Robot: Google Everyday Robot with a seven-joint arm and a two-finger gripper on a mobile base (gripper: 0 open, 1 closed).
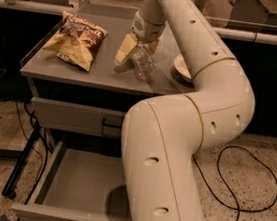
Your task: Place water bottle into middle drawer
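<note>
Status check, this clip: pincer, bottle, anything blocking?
Pincer at the water bottle, above the countertop. Bottle not yet in the middle drawer, open below. Arm overhangs drawer's right side.

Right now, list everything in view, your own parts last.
small clear crinkled plastic water bottle: one, clear, at the gripper over the grey cabinet top
crinkled yellow-and-brown snack bag: one, cabinet top, left
round white bowl: one, cabinet top, right, partly behind the arm
grey drawer front with black handle: one, shut
wide shallow grey metal middle drawer: one, pulled open, lowest
black cable: one, floor, right
white jointed arm: one, centre
gripper: one, yellowish, at the bottle
</note>
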